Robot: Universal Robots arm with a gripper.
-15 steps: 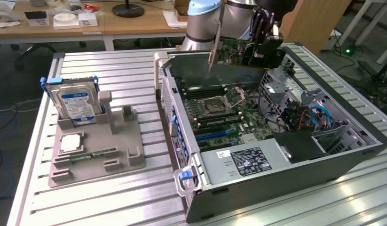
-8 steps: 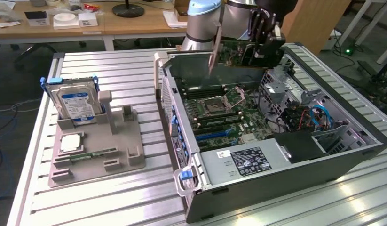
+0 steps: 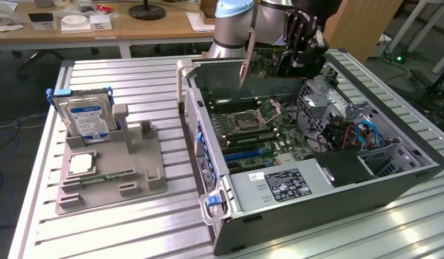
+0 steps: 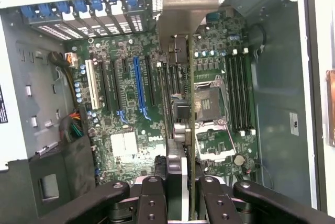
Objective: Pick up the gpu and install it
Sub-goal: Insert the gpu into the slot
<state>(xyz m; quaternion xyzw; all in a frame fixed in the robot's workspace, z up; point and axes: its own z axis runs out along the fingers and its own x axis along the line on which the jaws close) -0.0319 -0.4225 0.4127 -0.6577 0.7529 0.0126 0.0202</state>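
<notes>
Above the open computer case (image 3: 315, 216), the claw (image 4: 181, 185) grips the gpu (image 3: 267, 63).

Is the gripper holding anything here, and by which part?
Yes: the gripper is shut on the gpu, clamping its faces at the end away from the metal bracket, above the open computer case.

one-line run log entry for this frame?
gripper: shut on gpu | gpu: held above motherboard of open computer case, not seated | hard drive: upright in grey fixture
</notes>
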